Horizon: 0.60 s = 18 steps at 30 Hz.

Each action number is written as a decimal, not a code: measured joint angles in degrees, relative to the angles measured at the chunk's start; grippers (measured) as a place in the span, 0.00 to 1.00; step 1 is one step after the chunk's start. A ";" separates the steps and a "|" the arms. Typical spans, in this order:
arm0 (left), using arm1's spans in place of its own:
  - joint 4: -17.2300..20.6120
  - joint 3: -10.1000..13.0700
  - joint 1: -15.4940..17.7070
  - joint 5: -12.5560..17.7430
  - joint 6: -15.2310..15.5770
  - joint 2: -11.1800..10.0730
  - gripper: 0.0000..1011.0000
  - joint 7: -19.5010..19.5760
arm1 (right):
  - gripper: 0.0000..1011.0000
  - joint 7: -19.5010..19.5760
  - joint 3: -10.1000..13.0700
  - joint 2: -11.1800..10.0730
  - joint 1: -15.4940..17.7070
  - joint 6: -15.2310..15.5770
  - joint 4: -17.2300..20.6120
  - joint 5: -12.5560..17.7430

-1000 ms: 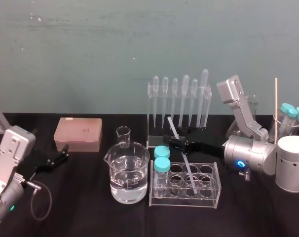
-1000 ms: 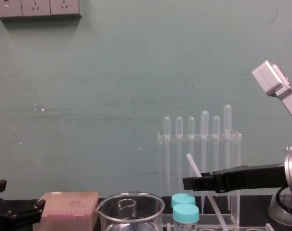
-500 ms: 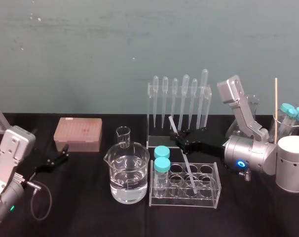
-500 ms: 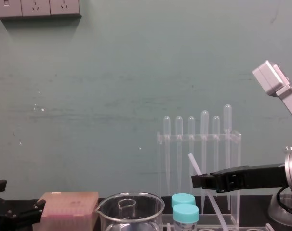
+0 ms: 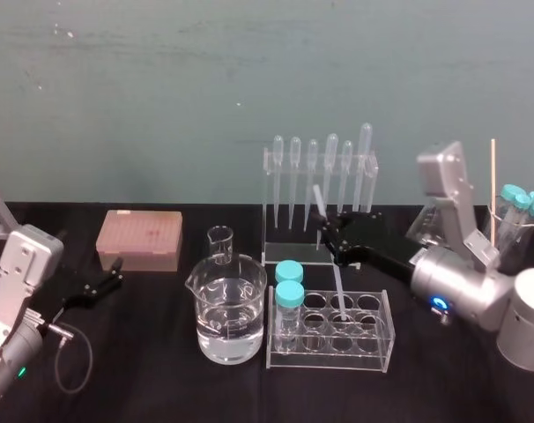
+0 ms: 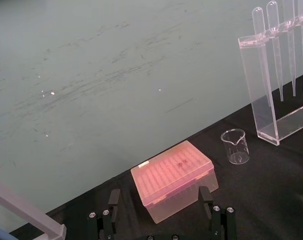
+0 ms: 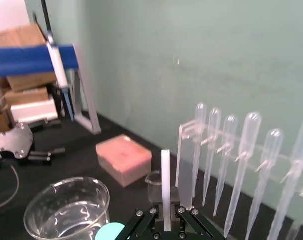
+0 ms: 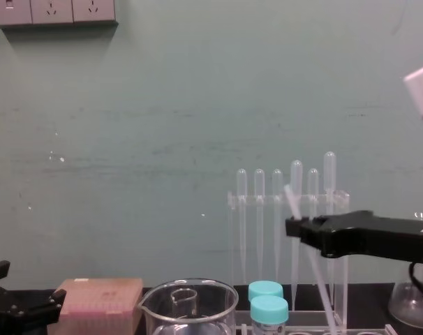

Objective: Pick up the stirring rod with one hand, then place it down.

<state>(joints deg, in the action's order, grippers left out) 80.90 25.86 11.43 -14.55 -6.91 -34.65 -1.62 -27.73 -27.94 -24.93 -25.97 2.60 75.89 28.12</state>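
The stirring rod (image 5: 330, 256) is a thin translucent-white stick, tilted, its top in front of the pipette rack (image 5: 320, 189) and its lower end down at the clear tube rack (image 5: 373, 339). My right gripper (image 5: 325, 232) is shut on the rod's upper part. The chest view shows the rod (image 8: 315, 269) slanting down below the black right gripper (image 8: 294, 227). In the right wrist view the rod (image 7: 165, 180) stands up between the closed fingers (image 7: 152, 215). My left gripper (image 5: 110, 278) rests open at the far left of the table, near the pink box (image 6: 174, 180).
A beaker of water (image 5: 230, 308) and a small beaker (image 5: 220, 244) stand left of the tube rack, which holds two blue-capped tubes (image 5: 289, 293). A flask with capped tubes (image 5: 514, 211) stands at the right. The pink box (image 5: 139, 238) sits back left.
The right gripper's fingers closed on the stirring rod. The arm then rose and shifted right, lifting the rod partway out of the tube rack. The left arm stayed still.
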 joint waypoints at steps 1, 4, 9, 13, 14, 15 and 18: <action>0.00 0.00 0.00 0.00 0.00 0.00 0.99 0.00 | 0.07 0.00 0.41 -0.12 0.65 -0.88 0.43 0.04; 0.00 0.00 0.00 0.00 0.00 0.00 0.99 0.00 | 0.07 -0.18 1.87 -0.41 2.92 -3.04 1.83 0.85; 0.00 0.00 0.00 0.00 0.00 0.00 0.99 0.00 | 0.07 -1.10 4.46 -0.81 6.51 -4.90 4.16 2.93; 0.00 0.00 0.00 0.00 0.00 0.00 0.99 0.00 | 0.07 -1.67 6.06 -0.61 8.24 -7.29 5.32 3.88; 0.00 0.00 0.00 0.00 0.00 0.00 0.99 0.00 | 0.07 -1.97 6.64 -0.43 8.68 -8.69 5.61 4.03; 0.00 0.00 0.00 0.00 0.00 0.00 0.99 0.00 | 0.07 -2.12 6.90 -0.31 8.81 -9.48 5.69 4.06; 0.00 0.00 0.00 0.00 0.00 0.00 0.99 0.00 | 0.07 -2.61 7.72 0.23 8.91 -12.00 5.73 4.05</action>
<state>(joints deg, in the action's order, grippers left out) 80.90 25.86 11.43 -14.55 -6.91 -34.65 -1.62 -30.34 -20.22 -24.70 -17.07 -9.40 81.62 32.17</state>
